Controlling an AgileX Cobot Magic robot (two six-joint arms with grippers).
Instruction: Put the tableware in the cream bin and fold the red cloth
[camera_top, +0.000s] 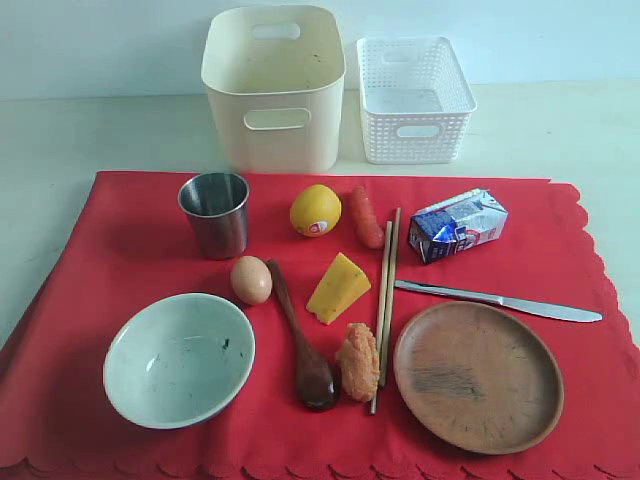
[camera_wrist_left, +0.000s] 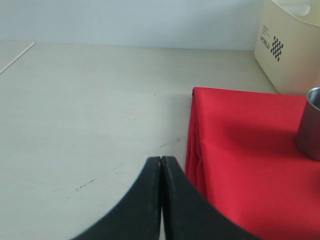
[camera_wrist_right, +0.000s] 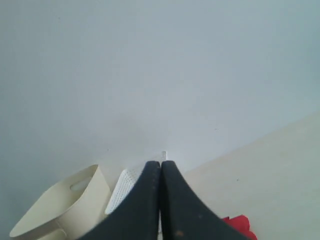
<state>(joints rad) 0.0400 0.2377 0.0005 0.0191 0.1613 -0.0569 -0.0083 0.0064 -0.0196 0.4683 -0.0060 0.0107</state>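
Pale tabletop (camera_top: 40, 130): the tableware (camera_top: 180, 360) (steel cup (camera_top: 214, 213) at 10 o'clock) sits untouched on the red cloth (camera_top: 120, 250), cream bin (camera_top: 272, 100) at 12 o'clock beyond; left gripper (camera_wrist_left: 161, 165) and right gripper (camera_wrist_right: 160, 167) are pressed together, empty, so bin-loading is judged unstarted and next requires opening over one piece.

"WORLD" on cream bin (camera_wrist_left: 292, 60), beside checkered mark (camera_wrist_left: 276, 48)

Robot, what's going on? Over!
Left hand, right hand shut, empty. Cup, bowl, plate on cloth, not in bin. Egg, cheese lie between.
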